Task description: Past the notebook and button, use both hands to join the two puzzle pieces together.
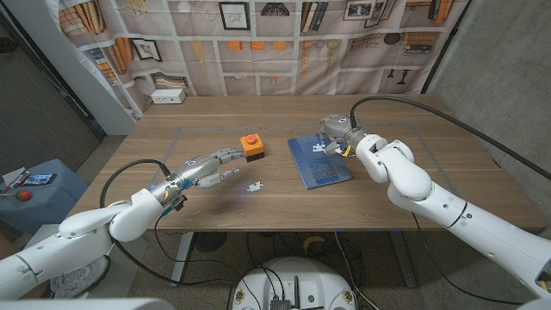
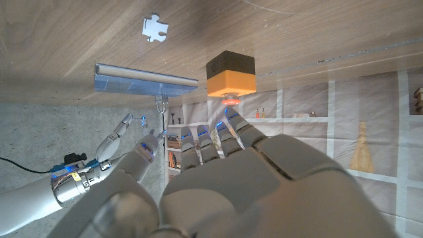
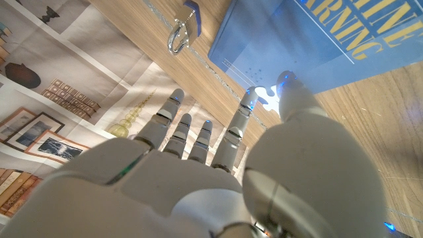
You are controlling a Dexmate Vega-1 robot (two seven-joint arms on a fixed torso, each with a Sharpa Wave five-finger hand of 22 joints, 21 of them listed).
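Right robot hand (image 1: 337, 135) holds the puzzle piece (image 1: 318, 148) over the blue notebook (image 1: 319, 160); you have gripped it between thumb and index finger. Left robot hand (image 1: 209, 166), fingers spread and empty, near the white piece (image 1: 255, 186) beside the orange button (image 1: 250, 145). Risk: thin pieces skid across the counter (image 1: 413, 185).

Blue notebook (image 1: 318, 160) – yellow lettering, orange-and-black button (image 1: 251, 146), white puzzle piece (image 1: 255, 186), wood-grain table (image 1: 374, 202)

The left arm reached in low, its left hand (image 1: 209, 165) held open with fingers spread and stretched forward, holding nothing. The right arm bent at the elbow and angled back toward the middle, its right hand (image 1: 335, 133) pinching a white puzzle piece between thumb and index finger, other fingers extended and slightly fanned.
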